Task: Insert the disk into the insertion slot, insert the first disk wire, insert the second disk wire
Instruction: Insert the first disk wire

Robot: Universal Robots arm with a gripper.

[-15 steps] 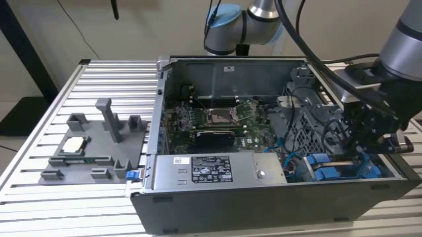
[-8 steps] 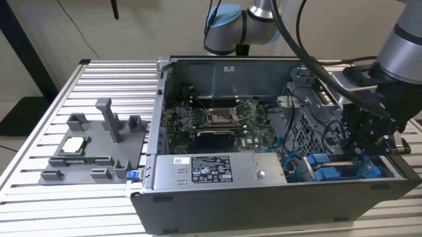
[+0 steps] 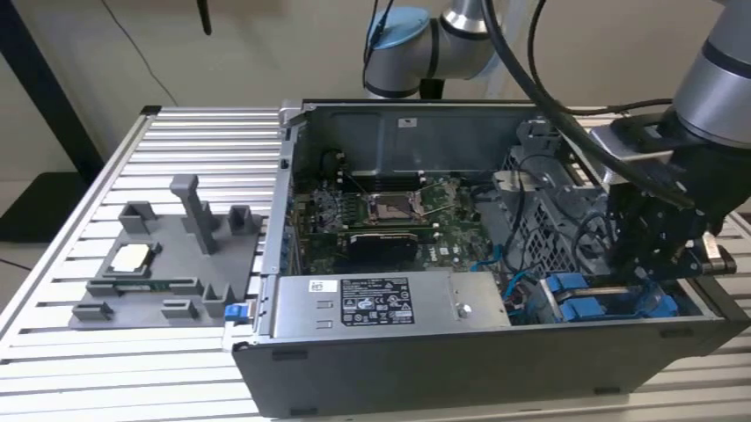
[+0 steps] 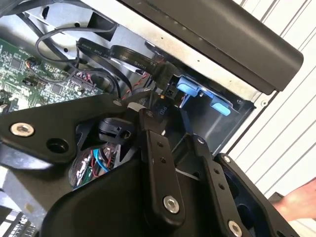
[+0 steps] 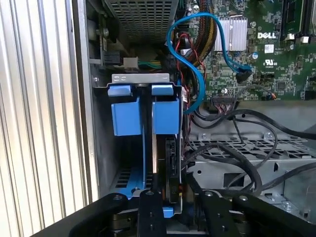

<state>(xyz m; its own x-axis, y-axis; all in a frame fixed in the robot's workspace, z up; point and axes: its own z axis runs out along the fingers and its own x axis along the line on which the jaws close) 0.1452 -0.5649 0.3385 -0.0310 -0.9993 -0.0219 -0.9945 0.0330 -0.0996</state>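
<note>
The disk (image 5: 172, 158) stands on edge, deep in the insertion slot (image 5: 140, 78), with its blue carrier (image 5: 165, 116) at one end. A second blue fitting (image 5: 121, 113) sits beside it in the bay. My gripper (image 5: 180, 200) is directly over the disk's near edge, with the disk between its two arms. In the exterior view the gripper (image 3: 657, 264) reaches down into the case's near corner, on the exterior view's right, beside the blue carriers (image 3: 575, 297) and the perforated bay wall (image 3: 551, 220). A blue cable (image 5: 197, 79) loops nearby, and its plug (image 5: 242, 74) lies loose over the board.
The open computer case (image 3: 470, 369) lies on a slatted table (image 3: 70, 352). Inside are the motherboard (image 3: 388, 211), a grey power-supply box (image 3: 388, 303) and black cable bundles (image 5: 237, 158). A grey parts tray (image 3: 164, 264) stands on the exterior view's left. A person's hand (image 4: 296, 200) is outside the case.
</note>
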